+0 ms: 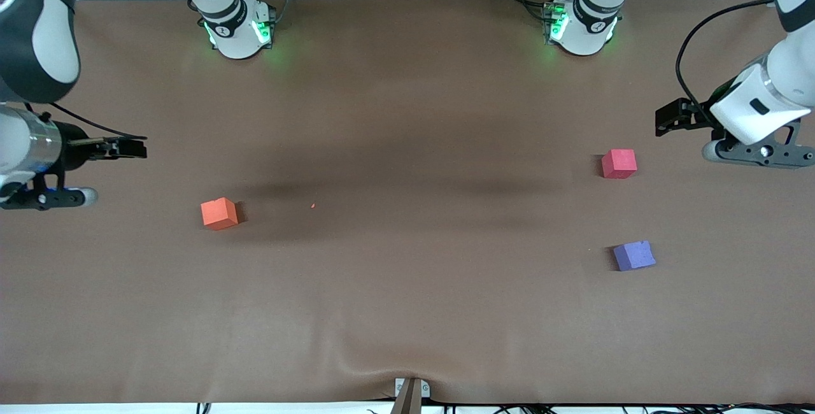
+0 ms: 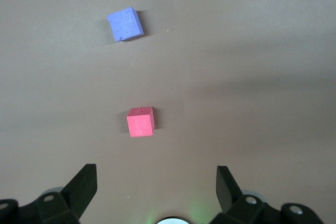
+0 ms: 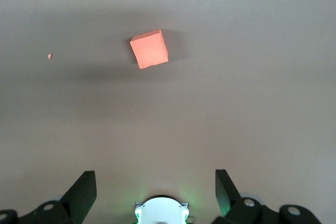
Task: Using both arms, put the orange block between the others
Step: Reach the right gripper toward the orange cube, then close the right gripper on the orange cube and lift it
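Brown cloth is covering the whole table (image 1: 407,312), leaving wide bare room between the ends. Purple-blue cube (image 1: 634,255) is lying nearest the camera, pinkish-red cube (image 1: 619,164) farther back — both below the left gripper (image 1: 675,118), hovering with fingers spread, holding nothing. Orange block (image 1: 219,213) is sitting at the right arm's end, well ahead of the right gripper (image 1: 130,146) — also spread and holding nothing.

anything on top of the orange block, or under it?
Nothing on top: the orange block shows a bare upper face in the front and right wrist views. It sits flat on the brown table cover. Its underside is hidden, so what lies beneath cannot be seen.
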Robot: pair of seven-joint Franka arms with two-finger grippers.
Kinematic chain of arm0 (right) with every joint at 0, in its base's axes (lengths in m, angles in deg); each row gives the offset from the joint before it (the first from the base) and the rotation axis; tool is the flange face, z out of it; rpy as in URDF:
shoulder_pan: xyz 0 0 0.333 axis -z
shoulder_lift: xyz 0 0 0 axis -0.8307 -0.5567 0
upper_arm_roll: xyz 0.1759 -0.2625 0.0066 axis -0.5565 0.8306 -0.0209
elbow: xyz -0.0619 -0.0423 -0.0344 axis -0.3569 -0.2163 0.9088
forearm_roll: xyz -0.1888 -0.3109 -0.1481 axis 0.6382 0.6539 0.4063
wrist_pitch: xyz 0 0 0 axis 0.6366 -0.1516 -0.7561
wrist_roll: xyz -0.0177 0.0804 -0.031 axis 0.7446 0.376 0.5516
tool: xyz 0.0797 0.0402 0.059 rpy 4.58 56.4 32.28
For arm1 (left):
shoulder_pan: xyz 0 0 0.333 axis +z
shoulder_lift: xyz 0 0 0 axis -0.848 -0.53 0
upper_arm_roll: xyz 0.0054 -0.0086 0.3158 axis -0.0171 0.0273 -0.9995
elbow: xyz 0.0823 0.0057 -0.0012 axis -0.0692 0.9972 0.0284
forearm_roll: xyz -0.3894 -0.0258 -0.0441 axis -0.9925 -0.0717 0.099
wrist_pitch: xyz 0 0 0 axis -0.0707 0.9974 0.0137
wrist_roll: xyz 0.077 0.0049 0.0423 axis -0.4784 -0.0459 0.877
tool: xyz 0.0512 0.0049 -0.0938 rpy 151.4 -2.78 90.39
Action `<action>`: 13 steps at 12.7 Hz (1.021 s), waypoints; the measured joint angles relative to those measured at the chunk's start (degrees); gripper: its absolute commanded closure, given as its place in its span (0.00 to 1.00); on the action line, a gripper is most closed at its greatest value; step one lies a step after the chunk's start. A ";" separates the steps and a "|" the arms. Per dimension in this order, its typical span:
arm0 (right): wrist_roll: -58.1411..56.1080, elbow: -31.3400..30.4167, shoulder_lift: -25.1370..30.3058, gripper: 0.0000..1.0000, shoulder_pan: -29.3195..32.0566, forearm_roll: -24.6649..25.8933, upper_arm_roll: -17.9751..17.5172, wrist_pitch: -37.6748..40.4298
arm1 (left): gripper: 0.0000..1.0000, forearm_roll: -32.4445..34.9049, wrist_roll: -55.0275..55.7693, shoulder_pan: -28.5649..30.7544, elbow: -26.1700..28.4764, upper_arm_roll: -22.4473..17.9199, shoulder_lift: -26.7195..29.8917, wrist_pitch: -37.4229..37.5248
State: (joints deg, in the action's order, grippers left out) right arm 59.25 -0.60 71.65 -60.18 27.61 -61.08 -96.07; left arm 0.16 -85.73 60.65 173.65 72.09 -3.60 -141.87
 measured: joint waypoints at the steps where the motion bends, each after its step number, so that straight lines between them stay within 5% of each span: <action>1: -0.03 -0.17 -0.79 0.00 -0.50 -0.23 -0.03 0.02 | 0.00 0.00 0.37 0.00 0.00 0.00 -0.18 -0.13; 9: -0.17 -0.62 -11.48 0.00 -3.00 -0.35 0.01 -4.68 | 0.00 0.00 3.79 -0.09 -0.34 0.59 0.56 -2.43; 13: -0.19 -0.69 -18.70 0.00 -3.00 -0.34 0.07 -14.12 | 0.00 0.00 3.79 -0.09 0.03 0.63 0.55 -2.59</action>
State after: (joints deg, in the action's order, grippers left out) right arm 59.06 -1.29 52.95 -63.18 27.26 -61.01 -110.19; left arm 0.16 -81.94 60.56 173.68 72.71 -3.05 -144.47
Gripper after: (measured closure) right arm 0.000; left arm 0.000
